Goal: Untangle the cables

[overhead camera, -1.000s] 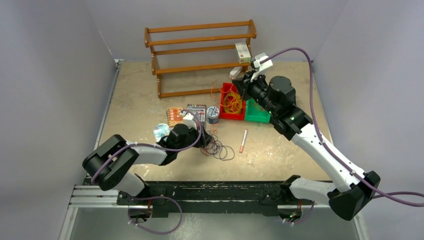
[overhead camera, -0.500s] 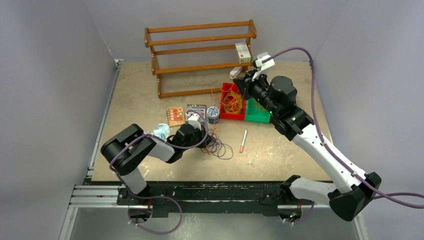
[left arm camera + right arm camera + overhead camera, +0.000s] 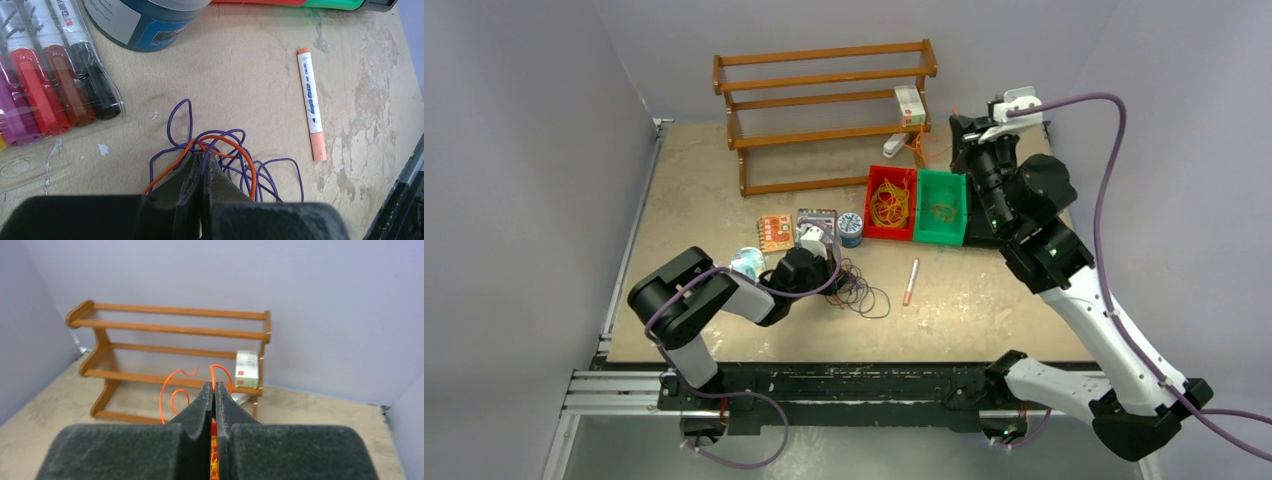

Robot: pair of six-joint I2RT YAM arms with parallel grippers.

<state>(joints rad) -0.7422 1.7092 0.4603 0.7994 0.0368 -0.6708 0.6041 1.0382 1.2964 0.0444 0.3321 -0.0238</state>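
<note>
Away from red bin (image 3: 890,234) now, right gripper (image 3: 213,385)

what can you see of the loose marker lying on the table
The marker is a slim white pen with blue lettering on its barrel, a small orange end and a longer peach cap. It looks like plastic. It lies flat on the table, capped, pointing roughly toward the red bin, to the right of the purple cable tangle. Nothing touches it.

Pen pack (image 3: 45,85), tin (image 3: 145,20) — beside cables (image 3: 225,155)

lilac walls (image 3: 524,150) flank a beige table (image 3: 694,180) (scuffed).
</note>
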